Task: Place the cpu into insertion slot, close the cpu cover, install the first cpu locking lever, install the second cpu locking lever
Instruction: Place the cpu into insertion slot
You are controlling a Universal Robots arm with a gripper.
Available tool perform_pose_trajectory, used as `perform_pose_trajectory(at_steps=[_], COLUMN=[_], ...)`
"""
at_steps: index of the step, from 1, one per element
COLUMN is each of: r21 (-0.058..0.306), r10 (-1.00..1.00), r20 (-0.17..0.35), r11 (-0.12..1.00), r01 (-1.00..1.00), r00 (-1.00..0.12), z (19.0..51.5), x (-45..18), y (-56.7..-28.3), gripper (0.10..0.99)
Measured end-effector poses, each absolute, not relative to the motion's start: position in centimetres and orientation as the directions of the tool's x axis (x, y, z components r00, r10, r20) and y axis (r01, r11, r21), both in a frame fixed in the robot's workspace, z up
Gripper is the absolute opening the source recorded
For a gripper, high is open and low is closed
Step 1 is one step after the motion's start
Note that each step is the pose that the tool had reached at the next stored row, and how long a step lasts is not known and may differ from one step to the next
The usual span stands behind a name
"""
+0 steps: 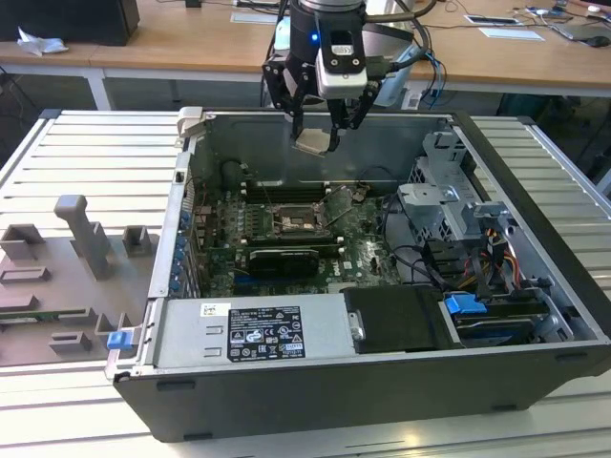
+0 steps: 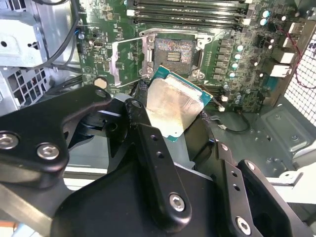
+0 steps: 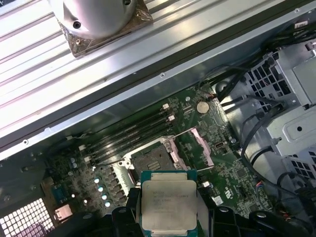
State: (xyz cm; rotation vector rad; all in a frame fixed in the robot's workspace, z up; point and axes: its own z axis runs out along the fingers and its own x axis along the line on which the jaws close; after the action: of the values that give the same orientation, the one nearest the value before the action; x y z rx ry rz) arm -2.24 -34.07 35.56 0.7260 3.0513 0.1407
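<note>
The hand (image 1: pixel 318 139) is matt black plastic or metal with bright steel screw heads. Clamped between its fingers, the cpu (image 3: pixel 169 206) has a pale, dull-brushed metal face on a green board edge. Below the hand, the insertion slot (image 2: pixel 174 54) is dark with a thin shiny metal rim. The cpu cover (image 2: pixel 116 61) beside it is bare silver metal. The table (image 1: pixel 86 153) is ribbed pale metal.

Held the cpu (image 3: pixel 168 205) in the gripper (image 1: pixel 320 135), above the insertion slot (image 1: pixel 291 221) and apart from it. Found the cpu cover (image 1: pixel 341 204) tipped open just beside the insertion slot, on the exterior view's right. Saw memory slots (image 1: pixel 286 186) just behind the insertion slot there, a long card (image 1: pixel 284 258) just before it, a drive cage (image 1: pixel 444 205) well to its right.
</note>
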Motion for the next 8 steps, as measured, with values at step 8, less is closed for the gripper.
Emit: perform_pose_trajectory(at_steps=[8], r21=[0.088], r10=[0.492], r20=[0.019], r11=[0.867], r01=[0.491], r00=[-0.871], z=[35.46], x=[-2.24], y=[-34.07], gripper=[0.541])
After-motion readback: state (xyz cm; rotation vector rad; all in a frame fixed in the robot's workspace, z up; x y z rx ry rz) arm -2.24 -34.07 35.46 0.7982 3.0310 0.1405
